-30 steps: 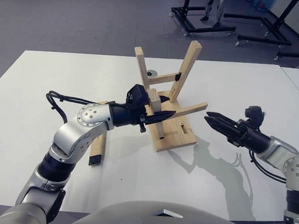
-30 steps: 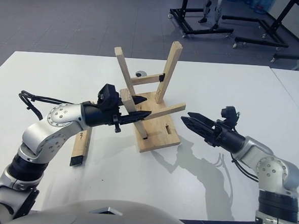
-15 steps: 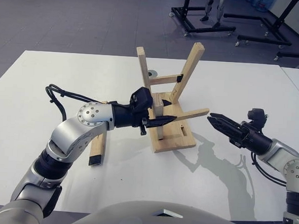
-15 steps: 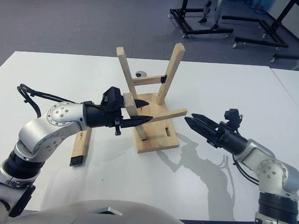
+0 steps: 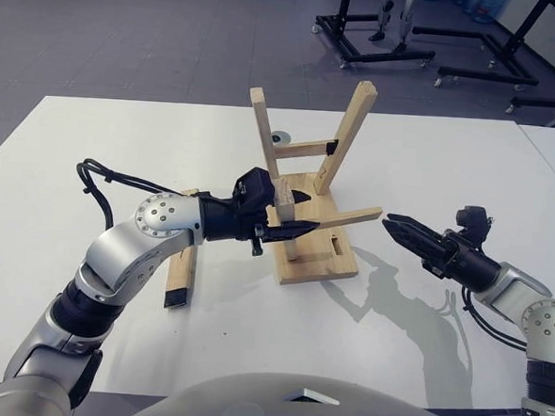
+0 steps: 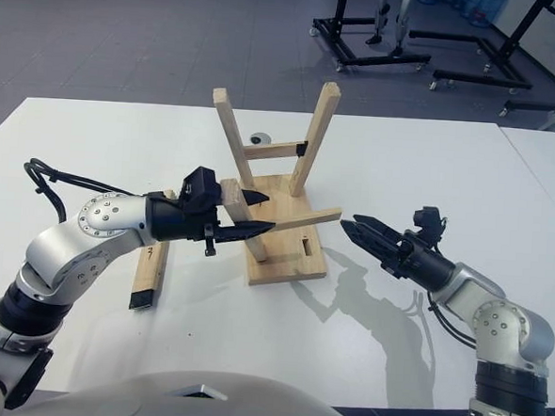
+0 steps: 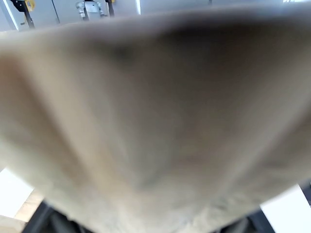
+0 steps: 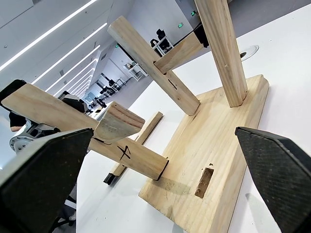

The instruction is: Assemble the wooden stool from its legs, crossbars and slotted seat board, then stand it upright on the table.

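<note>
The seat board [image 5: 342, 262] lies inverted mid-desk [image 5: 73, 158], with the two far legs [image 5: 351, 128] already joined. The third leg [image 5: 282, 191] is being seated at the near left corner. It is clamped by the closed left end effector [image 5: 294, 218], and its crossbar [image 5: 354, 216] juts right. The right end effector [image 5: 394, 225] is held wide open and empty, just right of the board. Next, the loose leg [image 5: 181, 276] at left must be fetched and fitted into the open slot [image 5: 337, 240], meeting that crossbar.

- White surface [image 5: 469, 154] under everything.
- Small round silver disc [image 5: 282, 137] lying on the surface's far side.
- Black wheeled stands [image 5: 393, 47] on the grey floor [image 5: 128, 29] beyond.
</note>
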Controlling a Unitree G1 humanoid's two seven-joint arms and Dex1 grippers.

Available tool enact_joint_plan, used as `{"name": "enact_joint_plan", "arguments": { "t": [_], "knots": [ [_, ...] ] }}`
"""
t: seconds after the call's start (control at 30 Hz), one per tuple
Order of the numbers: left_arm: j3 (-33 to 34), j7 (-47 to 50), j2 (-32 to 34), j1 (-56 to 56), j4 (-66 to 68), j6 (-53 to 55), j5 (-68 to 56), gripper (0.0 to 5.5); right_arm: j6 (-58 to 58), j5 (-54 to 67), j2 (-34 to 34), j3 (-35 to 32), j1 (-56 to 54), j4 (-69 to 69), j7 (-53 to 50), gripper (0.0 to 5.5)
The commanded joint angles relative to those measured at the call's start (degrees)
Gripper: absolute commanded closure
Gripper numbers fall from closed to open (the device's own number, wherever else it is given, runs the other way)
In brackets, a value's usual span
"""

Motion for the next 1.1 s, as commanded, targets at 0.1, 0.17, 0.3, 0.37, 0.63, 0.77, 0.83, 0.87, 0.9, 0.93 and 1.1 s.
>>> {"name": "enact_joint_plan", "arguments": {
  "t": [0.1,0.17,0.3,0.37,0.63,0.77,0.83,0.87,0.9,0.93,1.1],
  "knots": [
    [-2.94,1.44,1.09,5.81,5.56,9.03,0.93,3.46,0.11,0.44,-0.26,-1.54,-0.22,-1.22,-0.30,0.10],
    [-3.04,1.78,0.69,5.45,5.57,8.39,1.50,2.92,0.11,0.30,-0.09,-1.46,-0.30,-1.24,-0.37,0.10],
    [-0.40,2.52,-2.00,4.84,5.38,8.72,0.37,2.14,0.05,-0.10,0.31,-1.18,-0.16,-1.21,-0.33,0.10],
    [1.99,3.04,-3.33,4.38,4.89,8.78,-0.85,1.87,0.15,-0.10,0.39,-1.18,0.03,-1.32,-0.29,0.10],
    [7.55,-4.25,5.95,5.91,-5.50,12.39,-4.93,0.86,0.19,-0.07,0.16,-1.86,0.76,-1.39,-0.22,0.10],
    [16.84,-6.79,11.64,7.20,-8.62,15.89,-11.70,0.86,-0.07,-0.34,0.01,-2.29,1.18,-1.03,0.07,0.10],
    [24.45,-4.22,13.49,5.82,-8.11,18.78,-15.56,0.86,-0.25,-0.24,0.01,-2.91,1.95,-1.43,-0.04,0.10],
    [29.81,0.88,13.60,4.26,-6.51,21.95,-16.76,0.86,-0.50,-0.21,0.02,-3.57,2.50,-1.60,-0.20,0.10],
    [36.61,9.07,12.19,2.30,-3.13,28.61,-17.52,0.86,-0.75,-0.02,-0.06,-4.60,3.07,-1.75,-0.40,0.10],
    [42.81,16.83,10.03,1.44,-0.44,34.64,-16.21,0.86,-1.05,0.45,-0.01,-6.15,4.09,-2.16,-0.73,0.10],
    [48.44,46.90,-15.32,2.25,-1.19,57.45,2.24,0.86,-2.05,1.17,1.27,-10.27,4.95,-2.23,-2.98,0.10]
  ]
}}
